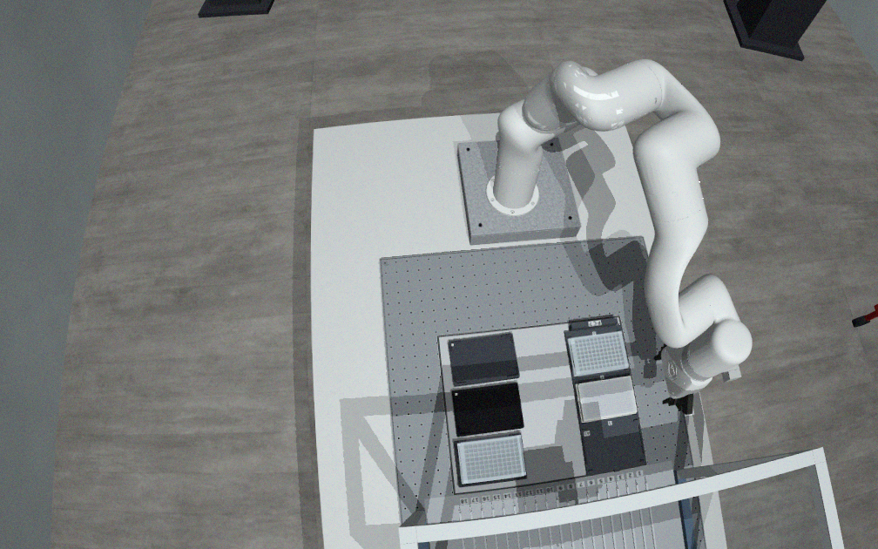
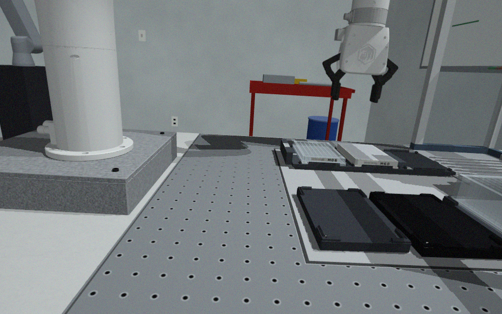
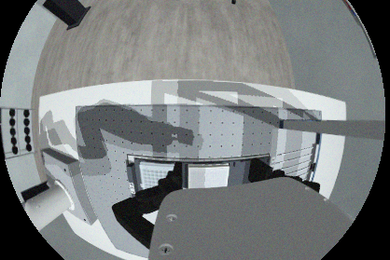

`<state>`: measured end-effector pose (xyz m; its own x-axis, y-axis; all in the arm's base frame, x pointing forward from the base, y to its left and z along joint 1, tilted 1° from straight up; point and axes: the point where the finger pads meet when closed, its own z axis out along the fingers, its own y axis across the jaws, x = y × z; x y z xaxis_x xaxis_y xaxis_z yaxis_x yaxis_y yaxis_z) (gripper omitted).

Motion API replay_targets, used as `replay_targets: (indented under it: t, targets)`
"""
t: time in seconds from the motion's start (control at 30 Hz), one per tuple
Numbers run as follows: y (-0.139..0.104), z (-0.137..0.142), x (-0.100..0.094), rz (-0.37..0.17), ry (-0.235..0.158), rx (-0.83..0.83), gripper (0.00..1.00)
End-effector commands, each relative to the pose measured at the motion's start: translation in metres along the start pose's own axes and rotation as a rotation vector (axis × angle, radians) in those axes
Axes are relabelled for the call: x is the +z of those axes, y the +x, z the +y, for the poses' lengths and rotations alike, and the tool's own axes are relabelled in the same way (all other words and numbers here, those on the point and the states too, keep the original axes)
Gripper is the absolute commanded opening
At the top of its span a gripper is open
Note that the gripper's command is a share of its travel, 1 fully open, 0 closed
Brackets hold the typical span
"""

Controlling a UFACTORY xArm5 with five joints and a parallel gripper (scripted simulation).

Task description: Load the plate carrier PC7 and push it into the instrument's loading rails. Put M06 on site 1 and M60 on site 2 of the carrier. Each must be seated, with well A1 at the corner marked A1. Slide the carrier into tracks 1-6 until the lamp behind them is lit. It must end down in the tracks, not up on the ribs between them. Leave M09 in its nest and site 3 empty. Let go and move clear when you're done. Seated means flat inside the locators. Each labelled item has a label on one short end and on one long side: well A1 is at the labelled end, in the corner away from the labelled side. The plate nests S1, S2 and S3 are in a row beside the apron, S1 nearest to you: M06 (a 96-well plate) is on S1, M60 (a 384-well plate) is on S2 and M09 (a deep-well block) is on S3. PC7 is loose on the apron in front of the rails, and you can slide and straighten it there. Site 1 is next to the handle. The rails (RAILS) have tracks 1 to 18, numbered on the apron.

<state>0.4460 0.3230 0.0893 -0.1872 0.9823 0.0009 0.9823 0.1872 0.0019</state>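
Observation:
The dark carrier PC7 (image 1: 605, 399) lies on the apron with its handle (image 1: 592, 321) toward the robot base. M06 (image 1: 597, 353), a clear 96-well plate, sits on site 1, and white M60 (image 1: 605, 399) sits on site 2; both labels show in the side view, on M06 (image 2: 317, 152) and M60 (image 2: 367, 154). Site 3 (image 1: 612, 443) is bare. M09 (image 1: 489, 458) rests on nest S3. Nests S1 (image 1: 482, 358) and S2 (image 1: 488, 408) are bare. My gripper (image 2: 356, 90) (image 1: 682, 403) is open and holds nothing, high above the table, beside the carrier's outer long side.
The rails (image 1: 567, 500) with the numbered strip lie just past the carrier's site 3 end, under a white frame (image 1: 633, 504). The arm's base block (image 2: 85, 171) stands at the left. A red cart (image 2: 299, 90) and a blue bin (image 2: 322, 126) stand off the table.

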Motion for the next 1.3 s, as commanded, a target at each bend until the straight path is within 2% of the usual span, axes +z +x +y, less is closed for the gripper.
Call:
replay_targets:
  t: [0.0, 0.43, 1.27]
  targets:
    - [0.006, 0.002, -0.002, 0.001, -0.002, 0.001, 1.0]
    - [0.006, 0.002, -0.002, 0.001, -0.002, 0.001, 1.0]
    - [0.005, 0.002, 0.037, 0.001, -0.002, 0.001, 1.0]
